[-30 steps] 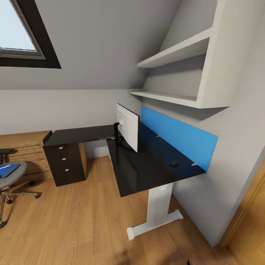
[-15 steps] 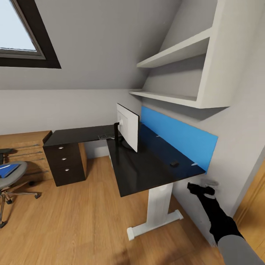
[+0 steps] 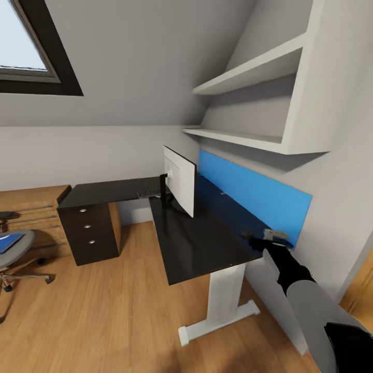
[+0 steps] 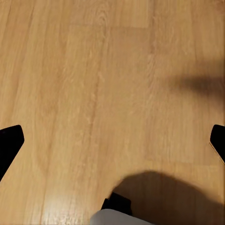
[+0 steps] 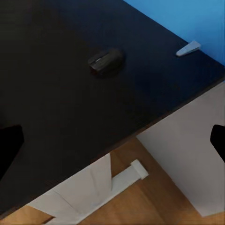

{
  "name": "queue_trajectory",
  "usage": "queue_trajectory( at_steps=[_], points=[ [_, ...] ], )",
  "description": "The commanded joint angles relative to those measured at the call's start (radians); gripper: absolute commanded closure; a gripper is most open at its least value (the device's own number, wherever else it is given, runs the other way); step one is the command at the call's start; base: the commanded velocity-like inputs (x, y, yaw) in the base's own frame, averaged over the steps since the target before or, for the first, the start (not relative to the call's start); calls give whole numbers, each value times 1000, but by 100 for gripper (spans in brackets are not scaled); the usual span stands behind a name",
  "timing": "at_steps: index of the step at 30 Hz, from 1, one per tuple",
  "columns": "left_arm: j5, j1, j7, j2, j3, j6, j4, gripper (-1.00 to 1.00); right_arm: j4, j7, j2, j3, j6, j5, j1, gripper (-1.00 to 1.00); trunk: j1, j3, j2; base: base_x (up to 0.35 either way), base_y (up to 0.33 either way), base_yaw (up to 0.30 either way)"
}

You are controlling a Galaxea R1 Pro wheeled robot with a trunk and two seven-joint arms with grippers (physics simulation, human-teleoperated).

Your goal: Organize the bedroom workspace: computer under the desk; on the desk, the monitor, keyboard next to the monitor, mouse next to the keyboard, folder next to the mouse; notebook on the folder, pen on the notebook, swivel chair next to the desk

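Head view: right gripper has risen over the counter end, near the mouse, likely to grasp it; monitor stands mid-counter, folder on chair.
Left wrist: floor, jaws apart.
Right wrist: mouse near counter's corner, long axis across the frame; jaws apart

Black L-shaped bench: monitor upright, keyboard behind it, black mouse by the near right corner. Blue folder on swivel chair.
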Motion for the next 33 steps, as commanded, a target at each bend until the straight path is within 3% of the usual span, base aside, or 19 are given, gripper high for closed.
queue_trajectory(
  at_steps=[1, 17, 22, 27, 33],
  points=[
    [-2, -1, 4, 0, -1, -2, 0, -100, 0, -4, 2, 1, 4, -6, -1, -100, 1, -1, -1, 309, 0, 0],
    [0, -1, 4, -2, 0, -10, 0, -100, 7, 17, 0, -1, 0, 3, -2, -100, 1, -1, -1, 325, 0, 0],
    [3, -1, 4, 0, 1, -10, 0, -100, 14, 51, 0, 1, -5, 65, -1, -100, 1, -1, -1, 109, 0, 0],
    [4, -1, 4, 0, 1, -11, 0, -100, 59, 59, -20, 4, -47, 74, -2, -100, 1, -1, -1, 7, 0, 0],
    [4, -1, 4, 6, 1, -12, 1, -100, 109, 140, -45, 4, -101, 82, -2, -100, 1, -1, -1, 0, 0, 0]
  ],
)
